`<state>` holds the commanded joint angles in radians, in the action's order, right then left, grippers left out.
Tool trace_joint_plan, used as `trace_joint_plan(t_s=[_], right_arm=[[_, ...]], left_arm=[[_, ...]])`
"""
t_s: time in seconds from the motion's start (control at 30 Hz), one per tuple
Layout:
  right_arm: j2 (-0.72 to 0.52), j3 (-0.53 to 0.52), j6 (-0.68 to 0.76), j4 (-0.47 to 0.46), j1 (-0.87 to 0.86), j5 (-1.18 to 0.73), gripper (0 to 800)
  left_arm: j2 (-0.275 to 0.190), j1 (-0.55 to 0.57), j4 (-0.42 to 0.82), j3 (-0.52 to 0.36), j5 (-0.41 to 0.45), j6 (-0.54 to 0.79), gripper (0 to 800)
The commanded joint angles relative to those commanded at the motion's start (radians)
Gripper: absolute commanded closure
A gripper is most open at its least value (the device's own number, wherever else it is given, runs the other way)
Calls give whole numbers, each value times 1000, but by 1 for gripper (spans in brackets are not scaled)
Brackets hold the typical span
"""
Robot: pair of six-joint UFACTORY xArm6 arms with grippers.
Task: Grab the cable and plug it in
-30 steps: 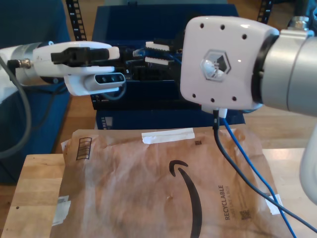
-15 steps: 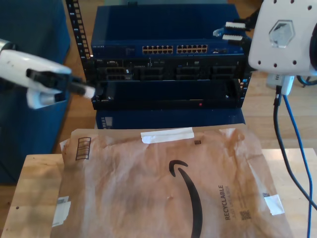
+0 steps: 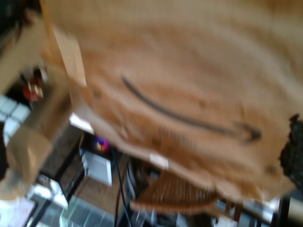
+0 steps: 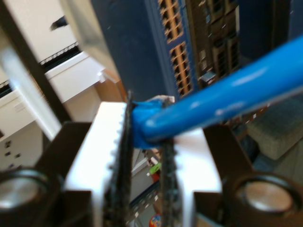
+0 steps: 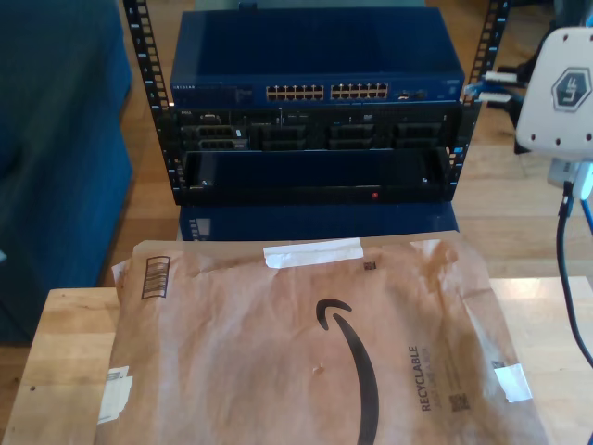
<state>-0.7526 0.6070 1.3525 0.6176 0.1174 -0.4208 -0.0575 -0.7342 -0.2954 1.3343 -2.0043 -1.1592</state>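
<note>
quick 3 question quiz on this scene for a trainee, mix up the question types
1. True or false: my second gripper is shut on the blue cable.
2. What lies flat on the wooden table? A) a brown paper mailer B) a laptop C) a coil of rope
3. Fill in: the network switch sits in the rack with two blocks of ____-coloured ports.

Key: 1 true; 2 A, the mailer; 3 orange.
</note>
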Motion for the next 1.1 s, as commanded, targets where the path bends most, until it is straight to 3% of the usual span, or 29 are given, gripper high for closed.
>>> trace_joint_plan(t_s=[0.17, 0.33, 0.57, 0.73, 0.9, 1.1], right_arm=[[31, 2, 34, -46, 0, -2, 799], [66, 2, 98, -127, 0, -57, 799], [89, 0, 250, -295, 0, -133, 799], [89, 0, 264, -305, 2, -155, 799], [89, -5, 264, -305, 0, -158, 799], [81, -28, 265, -304, 0, -169, 799]], left_arm=[[-14, -135, 158, -112, 14, 184, 3], [-124, -256, 216, -322, 172, 330, 3], [-238, -397, 292, -473, 189, 545, 2], [-319, -463, 416, -568, 253, 646, 2], [-388, -552, 465, -666, 256, 766, 2], [-405, -674, 462, -804, 331, 865, 2]])
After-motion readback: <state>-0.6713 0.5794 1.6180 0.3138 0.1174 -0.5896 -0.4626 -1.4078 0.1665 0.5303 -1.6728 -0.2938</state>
